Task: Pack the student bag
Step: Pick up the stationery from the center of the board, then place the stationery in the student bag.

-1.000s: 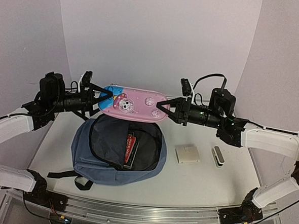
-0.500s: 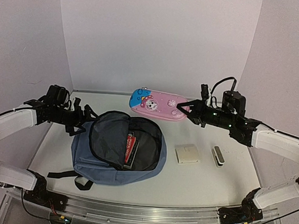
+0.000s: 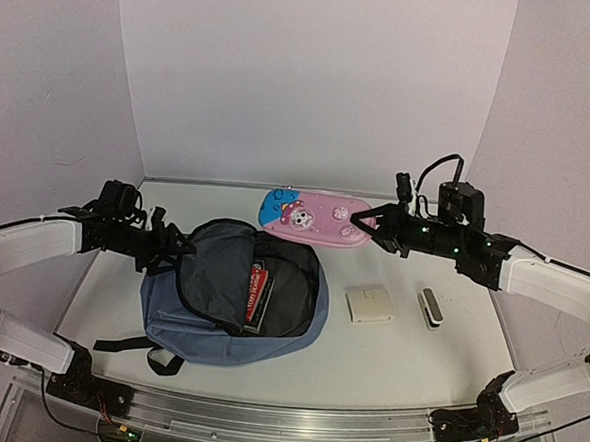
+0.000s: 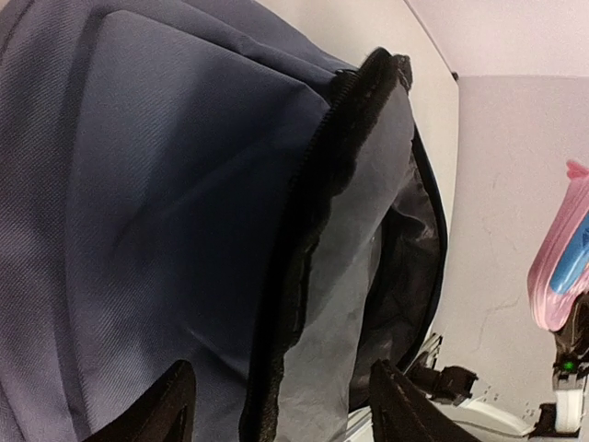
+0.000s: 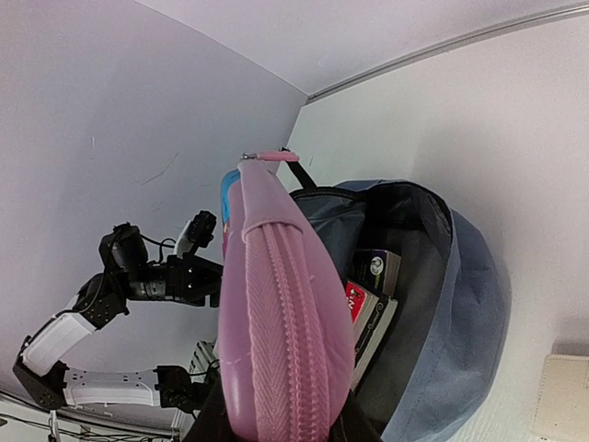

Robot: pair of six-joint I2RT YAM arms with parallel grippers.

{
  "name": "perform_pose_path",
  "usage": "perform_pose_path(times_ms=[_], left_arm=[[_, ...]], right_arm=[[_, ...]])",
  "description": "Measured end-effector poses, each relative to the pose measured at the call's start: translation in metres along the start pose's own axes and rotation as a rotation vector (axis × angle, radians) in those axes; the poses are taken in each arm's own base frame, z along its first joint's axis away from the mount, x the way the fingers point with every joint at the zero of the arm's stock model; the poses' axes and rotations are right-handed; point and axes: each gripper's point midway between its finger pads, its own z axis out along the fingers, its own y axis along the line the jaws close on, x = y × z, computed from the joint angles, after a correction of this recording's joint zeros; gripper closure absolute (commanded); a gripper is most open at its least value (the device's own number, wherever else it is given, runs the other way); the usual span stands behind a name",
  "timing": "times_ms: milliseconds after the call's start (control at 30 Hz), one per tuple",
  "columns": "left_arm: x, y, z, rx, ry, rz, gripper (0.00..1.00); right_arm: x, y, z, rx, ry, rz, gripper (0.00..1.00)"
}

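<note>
Clamping pink pencil case by its end, right gripper holds it beyond student bag; left gripper spread wide astride bag's zipper rim.

student bag mouth: open, room right of book | left rim: left hand straddles it | over back rim: pink pencil case in right hand | counter right: beige box
</note>
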Motion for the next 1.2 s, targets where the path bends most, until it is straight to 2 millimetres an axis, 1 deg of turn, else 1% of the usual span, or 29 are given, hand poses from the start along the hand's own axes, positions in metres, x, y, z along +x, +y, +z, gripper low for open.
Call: perform_pose_path(times_ms=[67, 133, 200, 267, 300, 400, 500, 633, 733, 867, 933, 1033, 1200], left_arm=[[0.000, -0.001, 0.006, 0.018, 0.018, -0.009, 0.61], [0.000, 0.001, 0.013, 0.027, 0.037, -0.023, 0.78], [0.001, 0.003, 0.017, 0.028, 0.052, -0.031, 0.89], [0.001, 0.002, 0.018, 0.029, 0.057, -0.025, 0.97], [0.000, 0.001, 0.017, 0.029, 0.057, -0.022, 0.98], [-0.005, -0.009, 0.012, 0.038, 0.049, 0.015, 1.00], [-0.013, -0.028, -0.001, 0.063, 0.023, 0.075, 1.00], [-0.022, -0.061, -0.027, 0.109, -0.023, 0.174, 1.00], [-0.025, -0.078, -0.041, 0.132, -0.041, 0.230, 1.00], [-0.021, -0.086, -0.048, 0.149, -0.025, 0.275, 1.00], [-0.017, -0.088, -0.050, 0.151, -0.004, 0.290, 1.00], [-0.017, -0.095, -0.053, 0.158, 0.020, 0.325, 1.00], [-0.018, -0.107, -0.058, 0.175, 0.043, 0.400, 1.00]], right_arm=[[0.001, -0.002, 0.000, 0.005, 0.004, 0.003, 1.00], [0.003, -0.003, 0.000, 0.010, 0.009, 0.006, 1.00], [0.004, -0.005, 0.000, 0.016, 0.014, 0.010, 1.00], [0.006, -0.006, 0.000, 0.020, 0.018, 0.015, 1.00], [0.006, -0.007, 0.000, 0.021, 0.019, 0.017, 1.00], [0.008, -0.011, 0.004, 0.029, 0.028, 0.031, 1.00], [0.015, -0.023, 0.013, 0.053, 0.057, 0.062, 1.00], [0.029, -0.047, 0.034, 0.104, 0.125, 0.122, 1.00], [0.036, -0.061, 0.049, 0.131, 0.165, 0.160, 1.00], [0.045, -0.072, 0.063, 0.147, 0.214, 0.198, 1.00], [0.047, -0.074, 0.066, 0.147, 0.228, 0.208, 1.00], [0.045, -0.070, 0.074, 0.131, 0.243, 0.218, 1.00], [0.040, -0.062, 0.093, 0.102, 0.260, 0.220, 1.00]])
